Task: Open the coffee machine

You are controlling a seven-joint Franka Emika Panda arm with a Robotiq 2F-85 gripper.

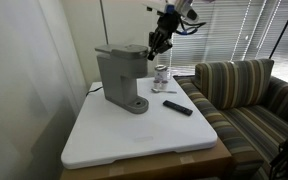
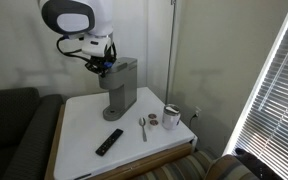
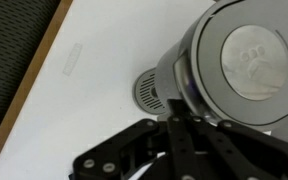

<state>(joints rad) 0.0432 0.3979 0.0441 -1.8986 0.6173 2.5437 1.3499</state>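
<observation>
The coffee machine point(image 1: 119, 75) is a tall grey box with a rounded top lid and a round drip base, standing at the back of the white table point(image 1: 134, 135). It shows in both exterior views point(image 2: 117, 85), and its lid lies down. My gripper point(image 1: 156, 45) hangs at the lid's front edge, also seen in an exterior view point(image 2: 106, 62). In the wrist view the lid point(image 3: 239, 60) fills the upper right, with the drip base point(image 3: 149, 92) below it. The gripper point(image 3: 174, 118) has its fingers together, tips against the lid's rim.
A flat black remote point(image 2: 109, 142), a spoon point(image 2: 142, 127) and a small white mug point(image 2: 171, 117) lie on the table in front of the machine. A striped couch point(image 1: 249, 95) stands beside the table. A wall and window blinds are close behind.
</observation>
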